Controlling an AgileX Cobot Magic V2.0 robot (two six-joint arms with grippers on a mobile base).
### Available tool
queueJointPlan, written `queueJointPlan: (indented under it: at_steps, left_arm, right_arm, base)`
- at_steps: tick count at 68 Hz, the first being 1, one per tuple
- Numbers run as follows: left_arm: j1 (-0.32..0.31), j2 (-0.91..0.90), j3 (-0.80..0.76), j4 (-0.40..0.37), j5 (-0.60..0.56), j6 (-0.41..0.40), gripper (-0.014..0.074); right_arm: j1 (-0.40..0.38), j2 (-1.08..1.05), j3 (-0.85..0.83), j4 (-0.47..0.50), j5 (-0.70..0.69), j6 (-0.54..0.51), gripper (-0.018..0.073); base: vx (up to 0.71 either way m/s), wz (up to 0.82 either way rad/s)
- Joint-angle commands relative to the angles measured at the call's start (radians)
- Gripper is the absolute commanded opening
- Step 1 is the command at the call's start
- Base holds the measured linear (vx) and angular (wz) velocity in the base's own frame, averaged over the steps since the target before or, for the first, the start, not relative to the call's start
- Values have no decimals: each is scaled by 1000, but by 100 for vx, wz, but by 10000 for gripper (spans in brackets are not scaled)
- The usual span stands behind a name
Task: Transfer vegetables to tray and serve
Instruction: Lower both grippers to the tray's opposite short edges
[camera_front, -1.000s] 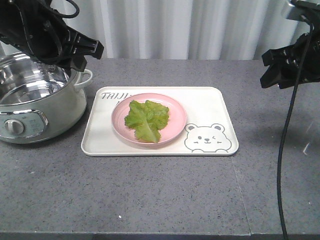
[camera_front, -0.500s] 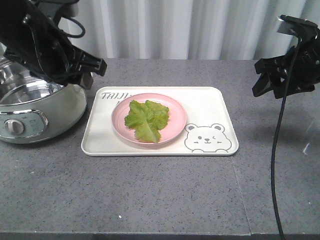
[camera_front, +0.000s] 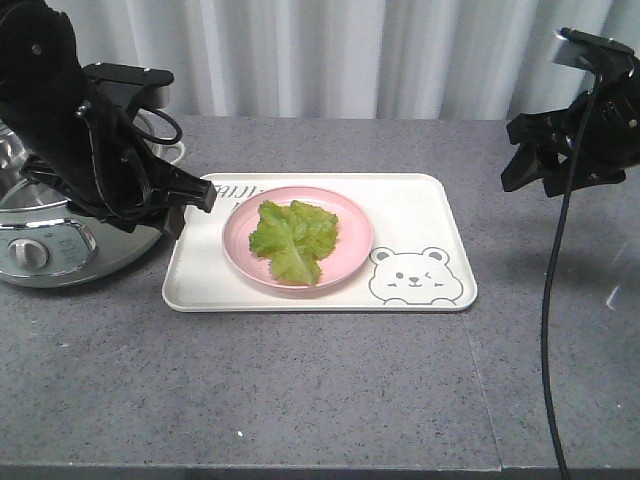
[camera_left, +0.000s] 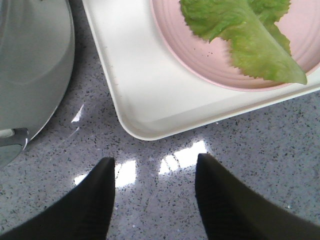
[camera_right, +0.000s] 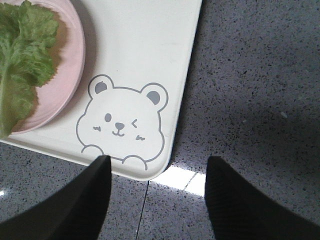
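The vegetables (camera_front: 293, 238), one ruffled green lettuce leaf, lie on a round pink plate (camera_front: 355, 240) standing on the cream tray (camera_front: 420, 215) with the bear drawing. My left gripper (camera_front: 192, 208) hangs open beside the tray's left edge, between tray and pot. In the left wrist view its fingers (camera_left: 155, 160) straddle bare tabletop just short of the tray's corner (camera_left: 135, 90), with the leaf (camera_left: 240, 30) beyond. My right gripper (camera_front: 512, 155) is open in the air right of the tray. Seen from the right wrist, it (camera_right: 159, 160) frames the tray's bear corner (camera_right: 150, 50).
A steel electric pot (camera_front: 60, 250) with a dial stands at the far left, close to the left arm and the tray. Grey speckled tabletop surrounds the tray, with a seam (camera_right: 145, 205) running toward the front edge. A black cable (camera_front: 552, 300) hangs from the right arm.
My left arm has come down and to the right, from above the pot to the tray's left edge. My right arm has shifted slightly left. The leaf, plate and tray have not moved.
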Motion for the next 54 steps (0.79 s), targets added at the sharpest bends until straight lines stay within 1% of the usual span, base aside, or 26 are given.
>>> queueJointPlan:
  at_steps: [1,7,12,23,39,54]
  left_arm:
    - [-6,-38,-23,2,-30,-27,365]
    - [-6,-38,-23,3,-64,-63,365]
    - [-6,-28,-23,4,-81,-62,365]
    - [-2,18,-23,10,-60,-62,365]
    - [-2,87,-23,58,-53,-62,365]
    - [-2,134,-23,60,-24,-62,365]
  right_arm:
    - [-3,-38,-24,26,25,-4,418]
    - [-3,-14,-24,26,32,-3,418]
    - [-3,9,-24,28,35,9,418]
    - [-3,54,-24,44,31,19,418]
    - [-3,73,-24,47,9,20,418]
    - [-3,90,-24,47,2,20,418]
  base:
    - [0,0]
    - [0,0]
    - [0,0]
    - [0,0]
    - [0,0]
    - [0,0]
